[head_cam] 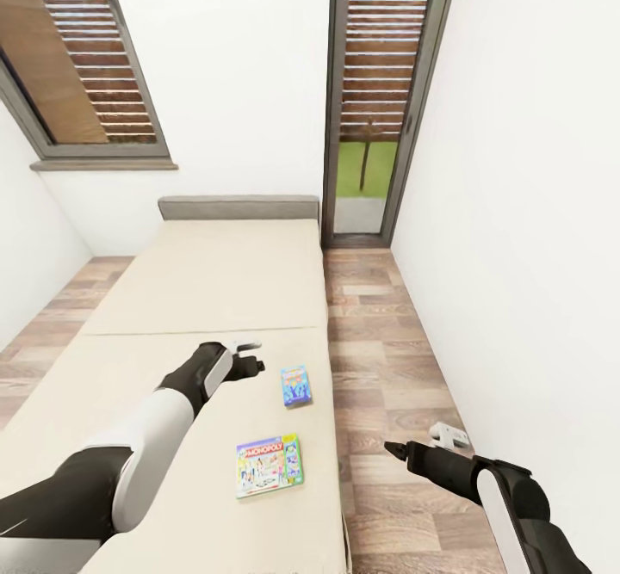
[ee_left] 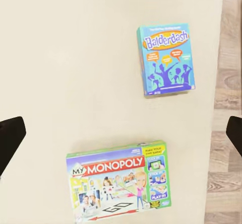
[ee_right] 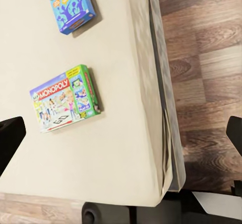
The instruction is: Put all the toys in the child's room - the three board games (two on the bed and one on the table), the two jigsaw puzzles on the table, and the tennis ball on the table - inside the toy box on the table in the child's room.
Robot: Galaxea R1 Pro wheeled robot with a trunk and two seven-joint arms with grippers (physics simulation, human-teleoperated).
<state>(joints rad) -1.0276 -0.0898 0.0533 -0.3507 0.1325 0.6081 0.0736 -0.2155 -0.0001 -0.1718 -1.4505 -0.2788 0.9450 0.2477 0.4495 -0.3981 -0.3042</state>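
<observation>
Two board games lie on the beige bed (head_cam: 198,290) near its right edge. One is a light blue Balderdash box (head_cam: 296,385) (ee_left: 166,58) (ee_right: 70,4); the other, nearer me, is a green-edged Monopoly box (head_cam: 269,465) (ee_left: 118,183) (ee_right: 65,99). My left gripper (head_cam: 249,356) (ee_left: 121,135) hovers open above the mattress, just left of the blue box, holding nothing. Over the floor to the right of the bed, my right gripper (head_cam: 419,442) (ee_right: 121,135) is open and empty. The table, toy box, jigsaw puzzles and tennis ball are out of view.
A grey headboard (head_cam: 238,207) closes the bed's far end. Wood-plank floor (head_cam: 379,342) runs in a narrow strip between the bed and the white right wall (head_cam: 534,238). A tall grey-framed glass door (head_cam: 370,126) stands behind, and a window (head_cam: 86,66) sits at the far left.
</observation>
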